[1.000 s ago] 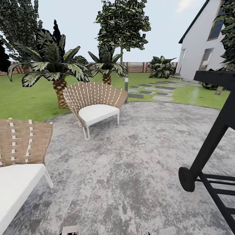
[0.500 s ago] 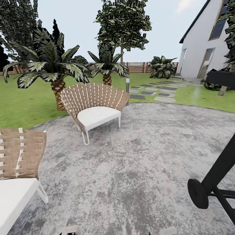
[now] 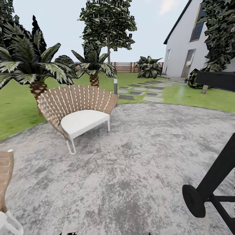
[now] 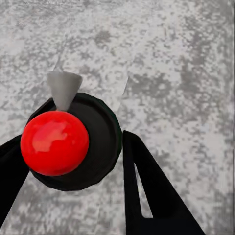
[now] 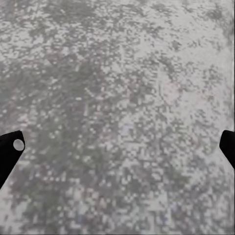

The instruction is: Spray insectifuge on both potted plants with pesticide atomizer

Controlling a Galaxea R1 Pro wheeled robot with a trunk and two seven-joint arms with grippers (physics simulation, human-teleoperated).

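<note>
The pesticide atomizer [image 4: 68, 142] appears end-on in the left wrist view: a red rounded part on a dark round body, with a whitish cone beside it. My left gripper [image 4: 73, 149] is shut on it, a black finger [image 4: 147, 196] on either side, above rough grey paving [image 4: 186, 58]. My right gripper [image 5: 120, 146] is open, its dark tips at the picture's two edges and only paving between them. The potted plants are out of view. The garden's lawn [image 3: 19, 107], stepping stones [image 3: 143, 93] and slat fence [image 3: 125, 67] lie ahead.
A woven chair with a white seat [image 3: 78, 111] stands ahead left on the paving [image 3: 130, 156], and another chair's edge [image 3: 5, 182] is near left. A black frame [image 3: 212, 179] juts in at the right. Palms [image 3: 36, 71], trees and a white house [image 3: 186, 49] ring the lawn.
The whole head view has shifted: the camera has swung right, so both chairs slid leftward and the near one is almost out of the picture.
</note>
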